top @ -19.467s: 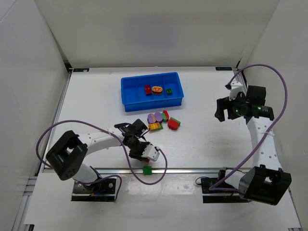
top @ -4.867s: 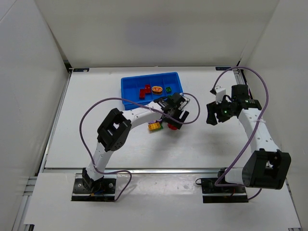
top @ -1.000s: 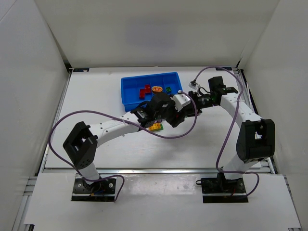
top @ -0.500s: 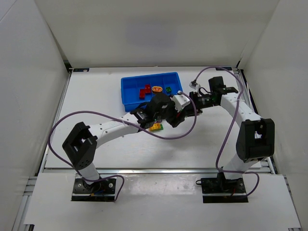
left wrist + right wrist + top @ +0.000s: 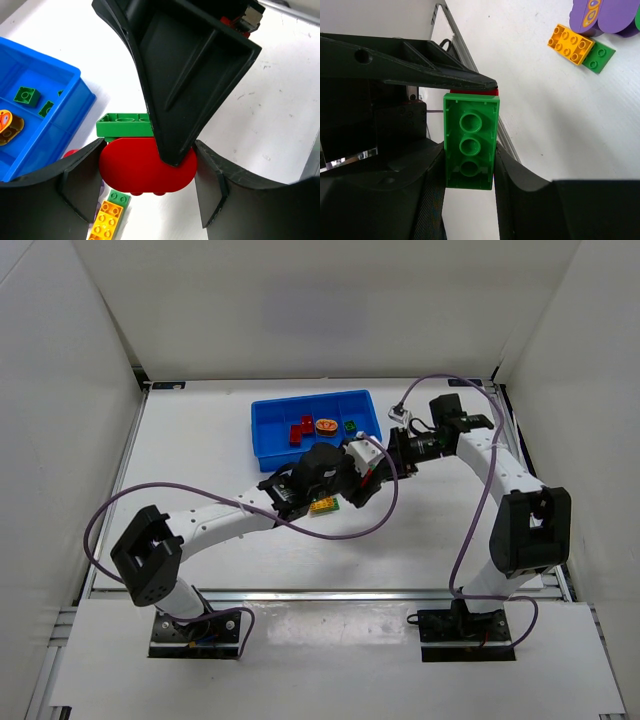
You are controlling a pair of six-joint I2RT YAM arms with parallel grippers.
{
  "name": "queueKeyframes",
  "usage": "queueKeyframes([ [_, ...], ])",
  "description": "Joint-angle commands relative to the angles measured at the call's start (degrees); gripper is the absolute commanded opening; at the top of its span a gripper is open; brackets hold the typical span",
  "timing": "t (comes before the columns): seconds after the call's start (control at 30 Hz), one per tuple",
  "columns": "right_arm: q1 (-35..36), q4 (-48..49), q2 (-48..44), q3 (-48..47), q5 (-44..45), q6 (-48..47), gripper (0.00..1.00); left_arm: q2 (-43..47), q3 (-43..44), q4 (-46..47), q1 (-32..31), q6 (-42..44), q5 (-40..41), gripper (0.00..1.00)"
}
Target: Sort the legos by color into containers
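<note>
My left gripper (image 5: 147, 172) is shut on a red oval lego (image 5: 132, 167), held above the table. A green rectangular lego (image 5: 122, 125) sits against the red one's far side. My right gripper (image 5: 469, 185) is shut on that green lego (image 5: 470, 147), its hollow underside facing the camera. In the top view both grippers meet just right of the blue tray (image 5: 268, 445). The tray's containers hold red legos (image 5: 300, 428), an orange oval (image 5: 326, 425) and green ones (image 5: 350, 425). A yellow lego (image 5: 322, 505) joined to a small green one lies on the table under the left arm.
Purple oval legos (image 5: 600, 15) lie beside the yellow lego (image 5: 570, 44) on the white table. The left arm's purple cable (image 5: 370, 515) loops over that spot. White walls enclose the table on three sides.
My right gripper's jaws have shut on the green lego over the last second. Both grippers have shifted slightly towards the tray, and the left arm's elbow has swung left.
</note>
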State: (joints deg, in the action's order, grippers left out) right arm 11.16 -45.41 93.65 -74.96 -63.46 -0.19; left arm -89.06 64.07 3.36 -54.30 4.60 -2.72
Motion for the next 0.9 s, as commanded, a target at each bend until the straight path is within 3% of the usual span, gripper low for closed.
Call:
queueKeyframes([
  [0.0,-5.6,5.8,0.0,-5.6,0.9,-1.1,0.04,2.7,-3.3,-11.2,-1.6,-1.5,-3.3,0.38],
  [0.67,-7.7,6.5,-0.2,-10.0,10.2,-2.9,0.02,5.1,-3.5,-14.0,-1.6,-2.8,-1.2,0.38],
  [0.87,-7.4,8.8,3.6,-16.2,18.3,0.0,0.03,6.5,2.8,-17.5,4.4,-4.3,-0.2,0.38],
])
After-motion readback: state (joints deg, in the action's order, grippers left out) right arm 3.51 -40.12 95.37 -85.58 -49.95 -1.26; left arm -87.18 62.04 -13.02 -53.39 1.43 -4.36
